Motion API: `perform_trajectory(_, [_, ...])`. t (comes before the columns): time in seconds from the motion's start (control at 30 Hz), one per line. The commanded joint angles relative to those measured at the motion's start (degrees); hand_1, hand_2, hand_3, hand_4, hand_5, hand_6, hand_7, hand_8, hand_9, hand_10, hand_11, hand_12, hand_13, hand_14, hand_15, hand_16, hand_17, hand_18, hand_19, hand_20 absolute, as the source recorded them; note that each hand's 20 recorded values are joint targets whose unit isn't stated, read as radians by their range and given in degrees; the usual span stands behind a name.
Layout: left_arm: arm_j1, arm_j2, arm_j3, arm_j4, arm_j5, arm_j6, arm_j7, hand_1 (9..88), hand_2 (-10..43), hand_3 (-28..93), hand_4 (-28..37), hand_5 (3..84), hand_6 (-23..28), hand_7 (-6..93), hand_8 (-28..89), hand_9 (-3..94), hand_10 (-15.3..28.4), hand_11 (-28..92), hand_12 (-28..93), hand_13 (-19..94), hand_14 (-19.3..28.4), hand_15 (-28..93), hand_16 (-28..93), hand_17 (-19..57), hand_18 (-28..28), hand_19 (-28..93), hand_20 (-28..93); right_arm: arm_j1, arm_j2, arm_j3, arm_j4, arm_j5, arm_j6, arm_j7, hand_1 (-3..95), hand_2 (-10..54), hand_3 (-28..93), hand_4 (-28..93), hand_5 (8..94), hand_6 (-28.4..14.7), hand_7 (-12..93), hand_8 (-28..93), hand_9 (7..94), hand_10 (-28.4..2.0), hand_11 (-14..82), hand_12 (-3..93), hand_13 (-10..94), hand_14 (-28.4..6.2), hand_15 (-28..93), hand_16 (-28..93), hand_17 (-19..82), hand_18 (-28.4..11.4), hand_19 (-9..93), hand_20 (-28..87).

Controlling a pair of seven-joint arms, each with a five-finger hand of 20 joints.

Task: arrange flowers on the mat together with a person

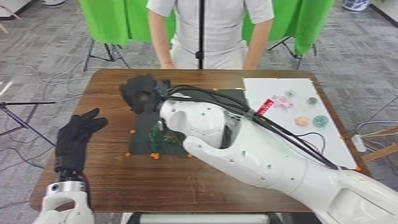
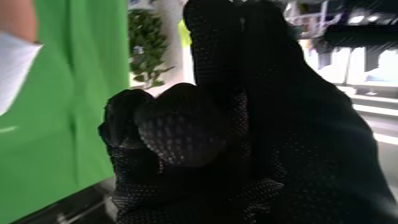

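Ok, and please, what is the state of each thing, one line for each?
Left hand: open, empty.
Right hand: held over the dark mat's far left corner.
Dark mat: flat, partly hidden behind the right arm.
White sheet: lying flat.
Pink flower: lying on the white sheet.
Orange flower: also lying there.

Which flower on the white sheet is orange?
The orange flower is the left one of the near pair in the head view, beside the teal flower; the pink flower lies farther back.
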Motion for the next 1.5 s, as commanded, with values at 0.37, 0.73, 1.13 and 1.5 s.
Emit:
perform_trajectory(0.37, [-1.65, -0.72, 2.28, 1.35, -0.30, -0.10, -0.35, 15.2, 20.1, 71, -28.3, 51.2, 3.7, 11.9, -7, 49.2, 13.7, 19, 10, 41, 17.4, 14, -1, 13.2, 12.2, 9, 23, -4.54, -4.22, -0.38, 6.00, -5.23, -4.53, -2.91, 62.7, -9.5, 59, -24, 85.0, 5.1, 17, 5, 93.7, -6.0, 6.5, 32.7, 91, 0.4, 60, 37, 50, -18.2, 90, 49])
perform_trajectory(0.73, [-1.76, -0.75, 2.36, 1.20, -0.06, -0.28, -0.29, 13.6, 15.1, 73, -28.3, 54.1, 0.9, 15.5, -9, 46.1, 10.2, 22, 9, 38, 13.6, 12, 0, 13.6, 10.8, 6, 24, -4.71, -3.98, -0.02, 7.41, -7.88, -6.62, -2.44, 58.5, -9.5, 58, -24, 80.2, 5.0, 16, 3, 91.5, -6.9, 4.3, 31.9, 90, 0.2, 60, 37, 49, -18.3, 90, 49])
perform_trajectory(1.13, [-1.28, -0.91, 2.13, 0.92, 0.18, -0.31, -0.44, 13.8, 12.9, 73, -28.3, 54.7, 1.0, 15.8, -9, 46.8, 9.3, 23, 10, 39, 12.5, 12, 1, 14.0, 10.5, 4, 26, -3.89, -2.43, -0.91, 6.58, -8.84, -6.95, -2.09, 49.9, -9.5, 65, -24, 66.4, 6.1, 17, -12, 86.8, -7.9, 9.0, 29.0, 89, 0.0, 61, 37, 48, -18.2, 89, 50])
perform_trajectory(1.5, [-0.66, -0.95, 1.57, 0.44, 0.23, -0.09, -0.64, 14.7, 13.2, 71, -28.3, 52.7, 3.1, 13.7, -8, 48.4, 11.5, 22, 10, 41, 14.8, 14, 1, 13.7, 11.2, 5, 26, -2.21, 0.45, -0.07, 3.00, -7.37, -8.16, -1.33, 44.8, -9.5, 70, -26, 60.9, 6.2, 16, -12, 84.4, -9.0, 13.6, 24.1, 88, -0.1, 60, 37, 48, -18.2, 88, 49])
